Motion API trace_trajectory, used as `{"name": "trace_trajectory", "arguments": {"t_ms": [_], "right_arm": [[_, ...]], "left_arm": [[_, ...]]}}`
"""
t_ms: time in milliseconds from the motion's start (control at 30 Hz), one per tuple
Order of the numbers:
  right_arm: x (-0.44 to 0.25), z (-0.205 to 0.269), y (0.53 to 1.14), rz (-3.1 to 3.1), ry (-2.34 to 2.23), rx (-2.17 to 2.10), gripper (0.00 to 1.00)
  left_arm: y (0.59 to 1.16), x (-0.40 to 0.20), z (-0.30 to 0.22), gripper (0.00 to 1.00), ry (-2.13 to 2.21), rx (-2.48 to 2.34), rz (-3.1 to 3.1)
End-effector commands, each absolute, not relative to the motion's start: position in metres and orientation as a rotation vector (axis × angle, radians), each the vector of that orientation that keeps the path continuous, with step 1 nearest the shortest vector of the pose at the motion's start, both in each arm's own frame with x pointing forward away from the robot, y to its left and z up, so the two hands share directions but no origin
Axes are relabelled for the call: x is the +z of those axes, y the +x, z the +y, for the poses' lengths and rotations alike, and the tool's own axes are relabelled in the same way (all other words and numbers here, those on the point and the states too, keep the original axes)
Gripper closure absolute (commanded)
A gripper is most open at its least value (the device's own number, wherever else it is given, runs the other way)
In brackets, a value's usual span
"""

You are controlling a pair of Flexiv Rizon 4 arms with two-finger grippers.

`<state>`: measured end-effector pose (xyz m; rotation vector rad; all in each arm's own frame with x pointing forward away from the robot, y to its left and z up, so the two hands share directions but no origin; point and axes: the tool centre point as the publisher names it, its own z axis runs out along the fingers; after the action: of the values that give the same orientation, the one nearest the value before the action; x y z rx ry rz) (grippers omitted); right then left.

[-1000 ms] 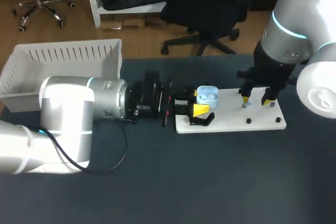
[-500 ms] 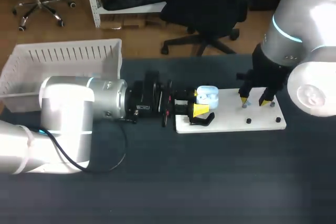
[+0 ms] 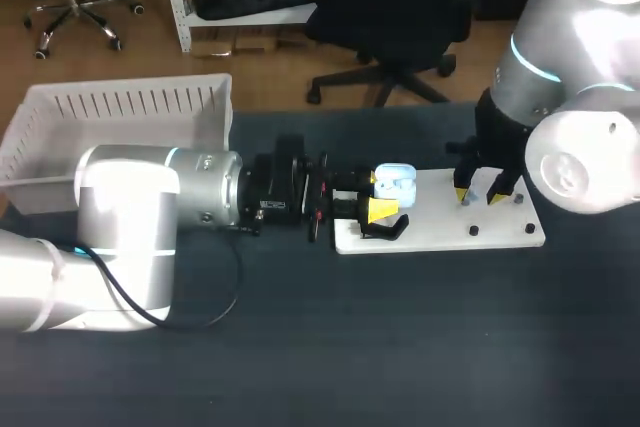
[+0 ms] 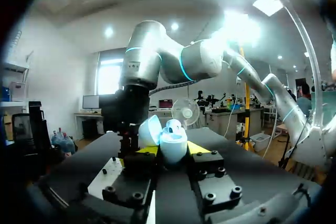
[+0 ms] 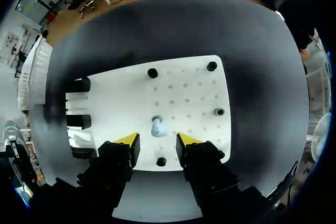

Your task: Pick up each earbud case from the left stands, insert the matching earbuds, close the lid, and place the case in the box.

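I am judging the task to be in its early middle; my left jaws are closing on the blue earbud case (image 4: 173, 146) from both sides, gripping it low down, with its lid (image 4: 149, 130) standing open just above them. A pale bump is sitting in the open mouth of the case, perhaps an earbud already in; I cannot tell. My right jaws are hanging open and holding nothing; a pale earbud (image 5: 157, 127) is standing on the white board (image 5: 121, 103) just ahead of them, in line with the gap and touching neither tip. So the pick-up is looking done and the inserting is what I am working on; taking this earbud, carrying it across to the left jaws, shutting the lid and dropping the case off are all waiting. The box (image 3: 120, 107) is sitting on the desk (image 3: 400, 347) well behind the left jaws; no case is showing in the part I can see.
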<state>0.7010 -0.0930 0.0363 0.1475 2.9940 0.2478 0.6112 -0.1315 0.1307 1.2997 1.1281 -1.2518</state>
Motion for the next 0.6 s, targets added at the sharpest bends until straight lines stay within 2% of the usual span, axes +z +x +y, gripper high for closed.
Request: {"name": "trace_trajectory", "arguments": {"t_ms": [33, 600], "right_arm": [[0.0336, -0.0931, 0.7052, 3.009, 0.154, 0.251, 0.57], [0.0274, -0.0912, 0.7083, 3.022, 0.171, 0.273, 0.65]], "left_arm": [[0.6117, 0.1309, -0.1316, 1.0, 1.302, -1.253, 1.129], [0.6117, 0.1309, -0.1316, 1.0, 1.302, -1.253, 1.129]]}}
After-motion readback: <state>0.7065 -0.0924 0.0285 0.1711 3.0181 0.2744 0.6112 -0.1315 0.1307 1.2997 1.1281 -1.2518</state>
